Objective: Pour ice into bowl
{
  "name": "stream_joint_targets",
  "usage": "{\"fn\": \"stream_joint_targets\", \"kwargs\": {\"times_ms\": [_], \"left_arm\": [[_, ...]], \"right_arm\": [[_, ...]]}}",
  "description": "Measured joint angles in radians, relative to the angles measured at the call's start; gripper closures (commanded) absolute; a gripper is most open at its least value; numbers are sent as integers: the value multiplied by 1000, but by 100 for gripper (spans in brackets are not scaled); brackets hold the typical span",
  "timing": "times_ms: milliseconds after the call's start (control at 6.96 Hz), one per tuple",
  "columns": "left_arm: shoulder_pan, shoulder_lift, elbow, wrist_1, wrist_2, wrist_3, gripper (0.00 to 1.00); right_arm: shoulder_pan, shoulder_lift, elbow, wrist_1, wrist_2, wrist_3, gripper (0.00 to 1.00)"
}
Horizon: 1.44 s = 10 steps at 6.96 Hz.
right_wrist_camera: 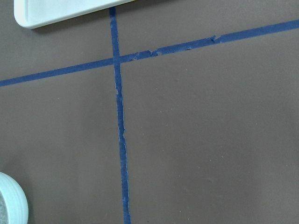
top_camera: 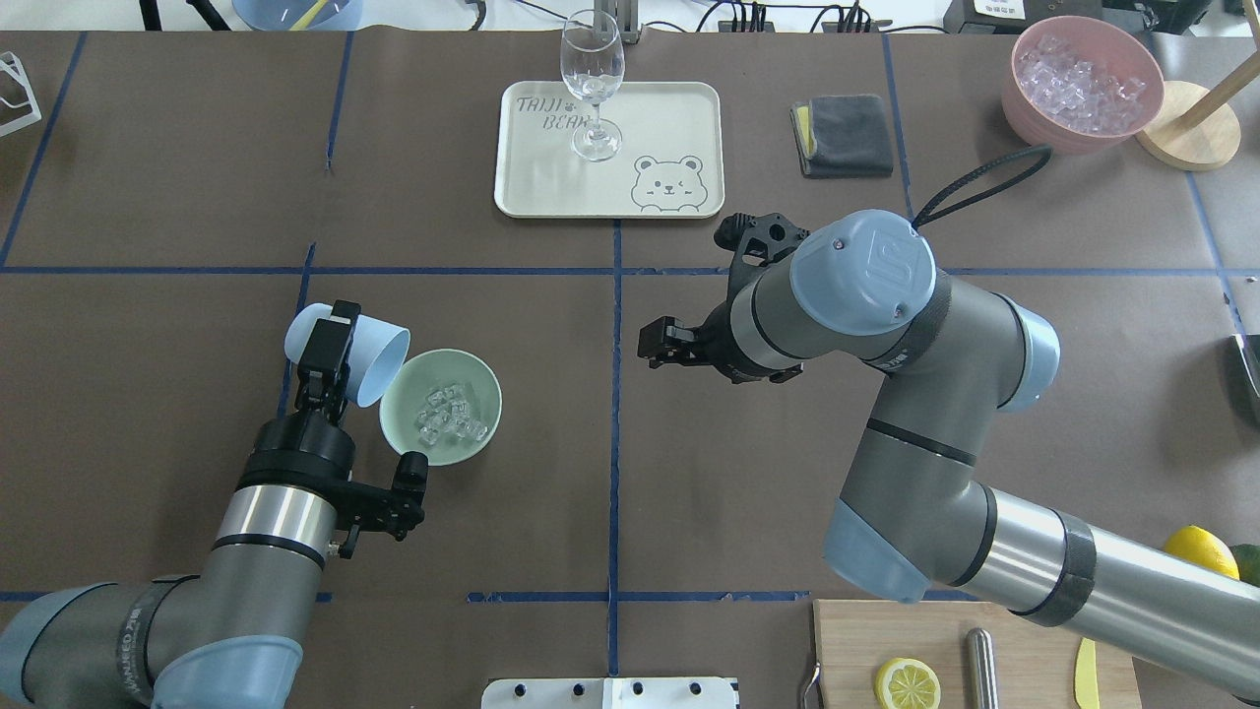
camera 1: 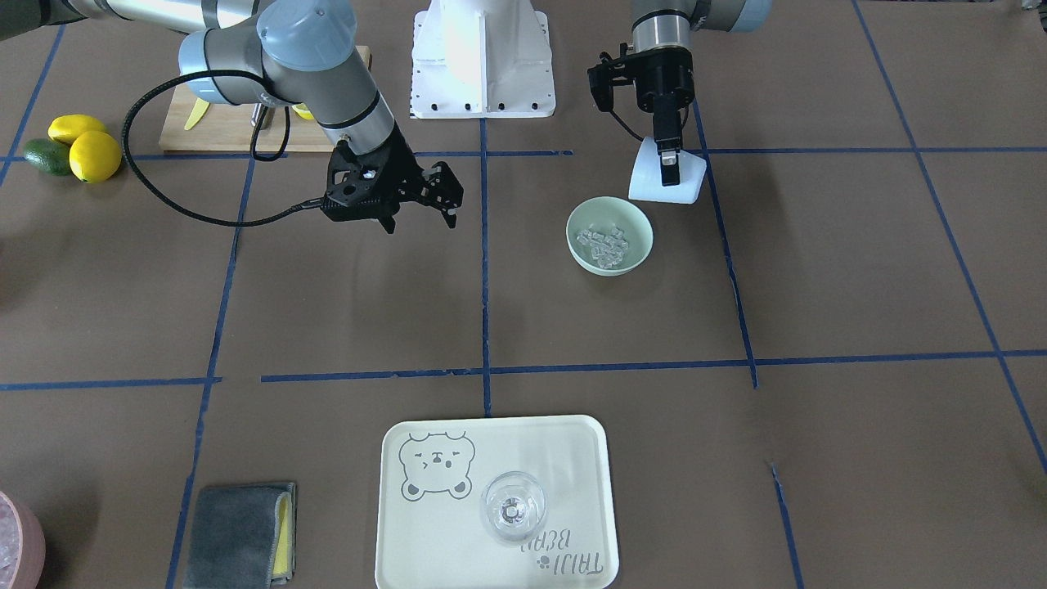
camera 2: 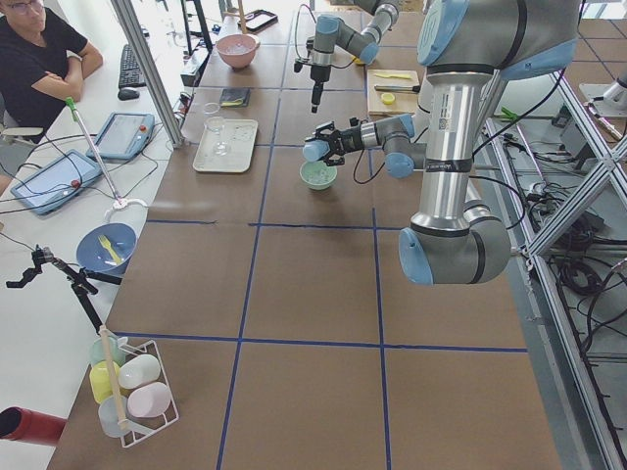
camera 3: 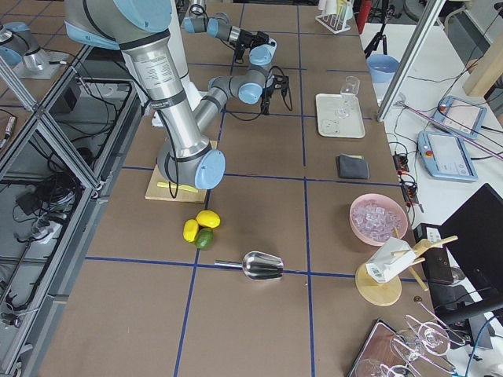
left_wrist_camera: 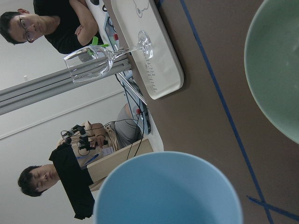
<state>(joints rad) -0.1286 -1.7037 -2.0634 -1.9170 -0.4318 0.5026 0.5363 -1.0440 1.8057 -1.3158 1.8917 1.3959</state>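
The pale mint-green bowl (camera 1: 609,268) (top_camera: 413,372) stands on the brown table and holds the ice (camera 1: 604,244) (top_camera: 451,414), several small clear cubes. My left gripper (camera 1: 670,168) (top_camera: 339,330) is shut on the light blue cup (camera 1: 646,176) (top_camera: 379,359). The cup is tipped on its side, with its mouth at the bowl's rim. In the left wrist view the cup's (left_wrist_camera: 168,191) inside looks empty, and the bowl (left_wrist_camera: 275,70) is beside it. My right gripper (camera 1: 419,222) (top_camera: 658,347) hovers open and empty over the table's middle. The bowl's edge (right_wrist_camera: 9,200) shows in its view.
A cream tray (top_camera: 679,108) with a wine glass (top_camera: 591,89) sits across the table. A grey cloth (top_camera: 847,133) and a pink bowl of ice (top_camera: 1083,79) are further to its right. A cutting board with a lemon half (top_camera: 906,681) lies near the robot's base.
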Motion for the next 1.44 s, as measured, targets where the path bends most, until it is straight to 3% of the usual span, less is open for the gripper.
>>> {"fn": "stream_joint_targets", "kwargs": {"times_ms": [431,1005,1149,1436], "left_arm": [[-44,20,-30,0,-84,-291,100],[-100,139,-53,-31,-215,-726,100],[-113,199,-56,-98,-250,-759,100],[-137,364,-30,-372,-270,-781,100]], "right_arm": [[-3,27,-6,-1,-2,0,0],[-24,124,-76,-1,-8,48,0],[-35,150,-98,-1,-18,58,0],[-80,225,-173,-2,-79,85,0]]}}
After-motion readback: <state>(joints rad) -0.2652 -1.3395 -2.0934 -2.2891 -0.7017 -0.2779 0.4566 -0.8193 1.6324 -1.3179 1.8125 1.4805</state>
